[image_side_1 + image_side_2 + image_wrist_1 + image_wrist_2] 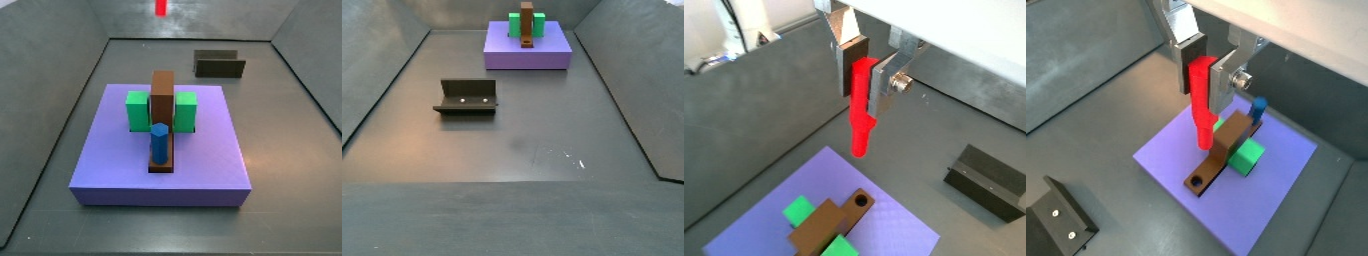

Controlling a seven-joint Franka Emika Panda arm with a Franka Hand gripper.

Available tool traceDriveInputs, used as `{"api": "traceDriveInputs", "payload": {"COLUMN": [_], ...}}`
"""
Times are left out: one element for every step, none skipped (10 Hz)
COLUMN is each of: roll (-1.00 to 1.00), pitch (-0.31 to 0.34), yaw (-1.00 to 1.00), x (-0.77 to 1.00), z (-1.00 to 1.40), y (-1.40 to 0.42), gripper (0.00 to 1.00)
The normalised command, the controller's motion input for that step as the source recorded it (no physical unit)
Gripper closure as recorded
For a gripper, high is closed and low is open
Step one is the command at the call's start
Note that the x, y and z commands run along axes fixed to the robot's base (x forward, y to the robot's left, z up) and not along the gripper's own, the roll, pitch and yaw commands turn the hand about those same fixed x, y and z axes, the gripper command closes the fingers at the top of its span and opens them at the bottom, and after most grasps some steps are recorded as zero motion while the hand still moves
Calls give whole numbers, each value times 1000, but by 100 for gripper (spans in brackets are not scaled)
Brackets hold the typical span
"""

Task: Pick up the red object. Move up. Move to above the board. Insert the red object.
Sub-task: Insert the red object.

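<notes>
Grey tabletop is carrying the purple board and the fixture. High above the board, the claw is gripping the red object, which is hanging upright.

dark grey floor, purple board and fixture on it, gripper above

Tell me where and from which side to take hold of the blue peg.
Take the blue peg by its upper half, coming straight down. It stands upright at one end of the brown bar, its foot hidden there, so only the top is free. The pincer is now high above, shut on the red stick.
</notes>
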Motion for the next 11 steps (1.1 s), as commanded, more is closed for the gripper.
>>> {"api": "traceDriveInputs", "payload": {"roll": [294, 219, 156, 67, 0, -100, -316, -316, -256, -116, 19], "pitch": [-101, -99, -101, -54, 0, 0, 0, -34, -73, -84, 0], "yaw": [-74, -57, -66, -63, -63, -71, -77, -109, -149, -140, 0], "x": [-26, -43, 0, 20, 57, 31, 66, 0, 0, 0, 0], "z": [-723, -837, -909, -840, -663, -409, 0, 0, -54, -23, 0], "y": [0, 0, 0, 23, 57, 0, 0, 0, 0, 0, 0], "gripper": [100, 100, 100, 100, 100, 100, 100, 100, 100, 100, 100]}}
